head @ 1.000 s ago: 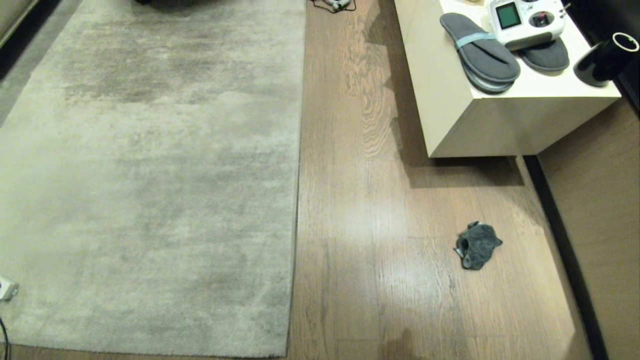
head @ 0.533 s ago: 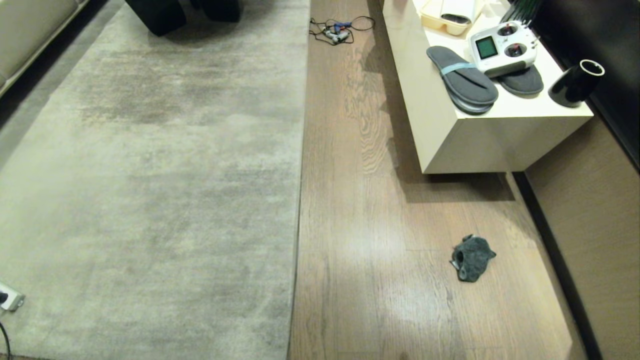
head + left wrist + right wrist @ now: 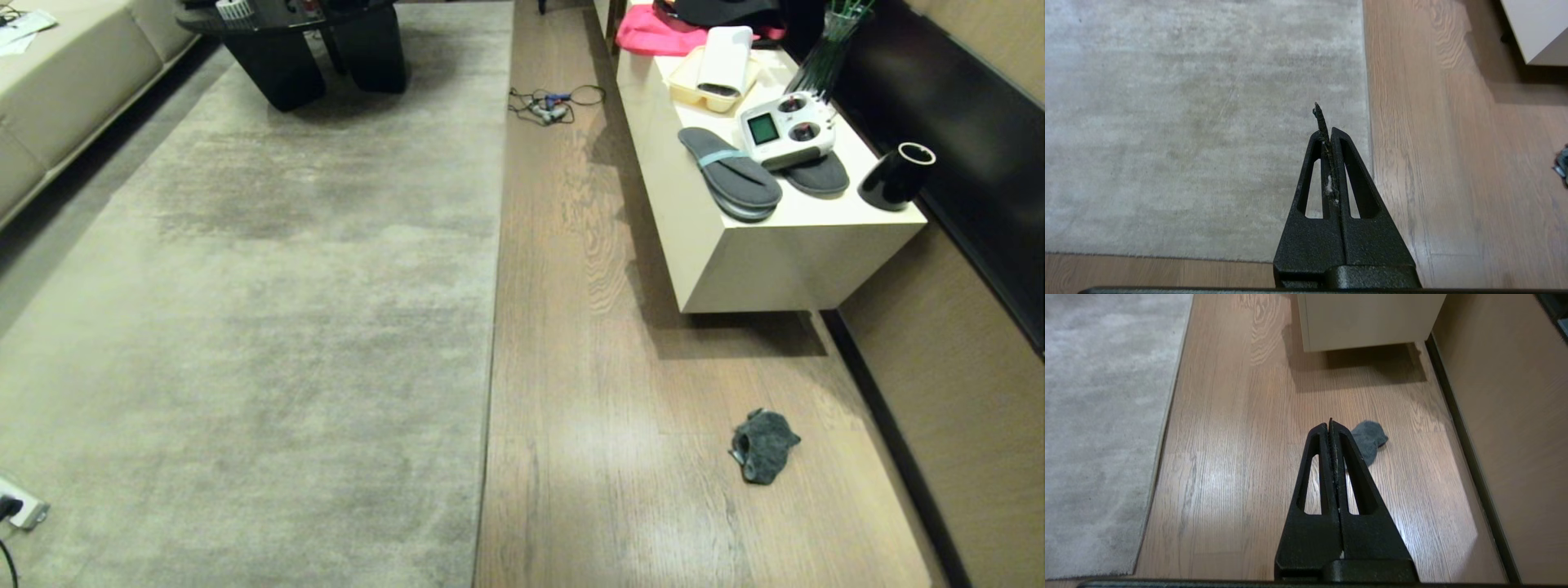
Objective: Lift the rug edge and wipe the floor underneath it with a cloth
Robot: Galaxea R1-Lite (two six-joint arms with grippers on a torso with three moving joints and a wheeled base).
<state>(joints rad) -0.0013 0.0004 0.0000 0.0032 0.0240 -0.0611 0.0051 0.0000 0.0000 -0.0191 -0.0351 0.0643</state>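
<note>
Cloth crumpled on floor near wall-side edge, well apart from flat rug edge; left pincer and right pincer pressed shut, empty, aloft; advisable: open right pincer wide, descend squarely onto bunched middle.

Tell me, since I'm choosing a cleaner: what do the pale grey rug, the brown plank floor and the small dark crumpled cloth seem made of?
The pale grey rug looks like short-pile woven textile, matte, with mottled darker patches. The brown plank floor looks like wood or wood-look laminate; grain lines and a slight sheen show. The small dark grey crumpled cloth looks like soft, fuzzy fabric, perhaps microfibre.
</note>
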